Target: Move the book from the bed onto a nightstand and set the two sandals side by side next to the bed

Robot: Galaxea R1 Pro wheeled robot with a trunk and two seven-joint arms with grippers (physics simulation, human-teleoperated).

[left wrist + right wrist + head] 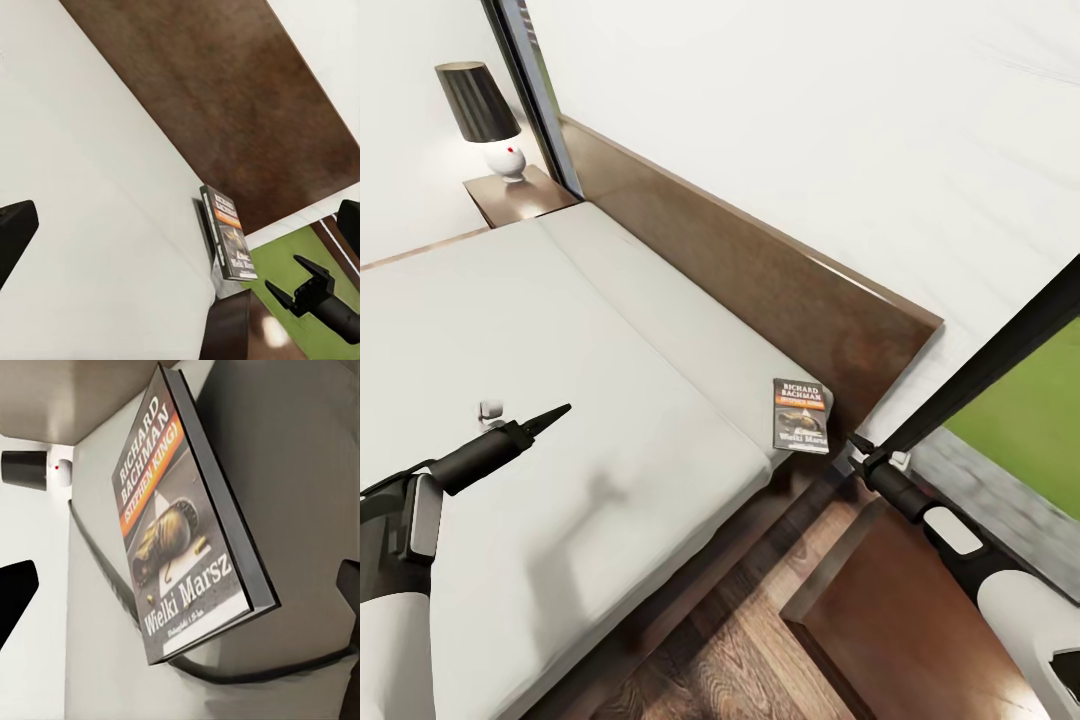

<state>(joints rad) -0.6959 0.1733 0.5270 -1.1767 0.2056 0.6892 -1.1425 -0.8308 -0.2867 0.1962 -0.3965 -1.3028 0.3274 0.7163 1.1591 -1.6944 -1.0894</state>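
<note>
The book (801, 414) lies flat on the corner of the bed's pale mattress (590, 400), close to the dark headboard (760, 280); its cover reads "RICHARD BACHMAN" (180, 525). My right gripper (857, 452) hovers just off that bed corner, open, with the book straight ahead between its fingers (16, 598). The left wrist view also catches this gripper (285, 274) with its fingers spread. My left gripper (555, 412) is open over the middle of the mattress, holding nothing. The two sandals are out of view.
One nightstand (515, 195) with a black-shaded lamp (485, 115) stands at the bed's far side. A second nightstand (900, 600) sits beside the bed under my right arm. A dark-framed window (1000, 360) shows green outside. Wood-plank floor (740, 650) runs along the bed.
</note>
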